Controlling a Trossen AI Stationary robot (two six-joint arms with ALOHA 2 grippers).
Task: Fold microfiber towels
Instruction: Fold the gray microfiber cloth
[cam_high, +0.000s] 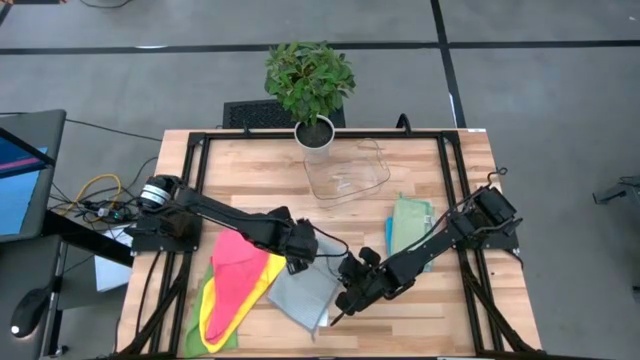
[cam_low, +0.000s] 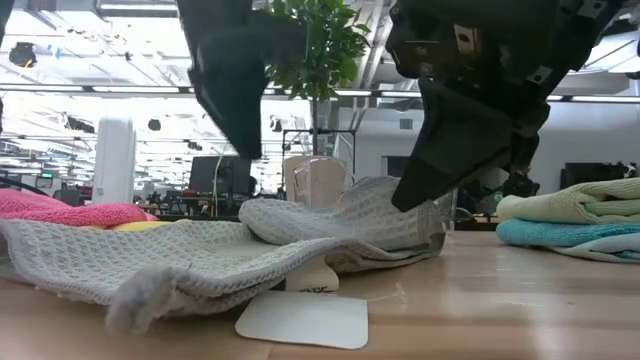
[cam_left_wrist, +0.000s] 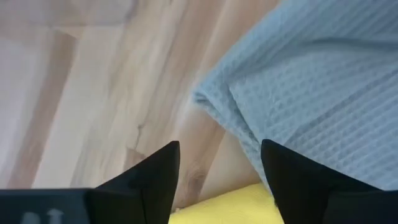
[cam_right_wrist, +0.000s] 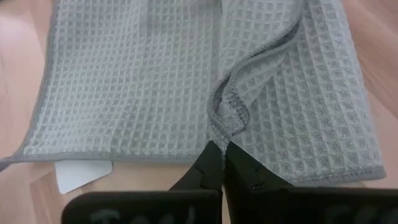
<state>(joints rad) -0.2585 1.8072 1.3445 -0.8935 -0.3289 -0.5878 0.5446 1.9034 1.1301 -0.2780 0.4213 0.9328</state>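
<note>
While we pinch the grey towel (cam_right_wrist: 186, 81) at its raised fold with the right gripper (cam_right_wrist: 222, 163), jaws closed on the cloth, the left gripper (cam_left_wrist: 219, 163) stands parted, empty, just beside its far edge; the fold probably runs between both arms.

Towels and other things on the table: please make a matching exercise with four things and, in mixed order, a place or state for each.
Things:
1. grey towel
2. pink towel
3. clear tray
4. right gripper

Places or states:
A. beside the potted plant
B. lying on the yellow towel
C. fingers shut on a fold
D. between both grippers

Pairs: 1-D, 2-B, 3-A, 4-C
</note>
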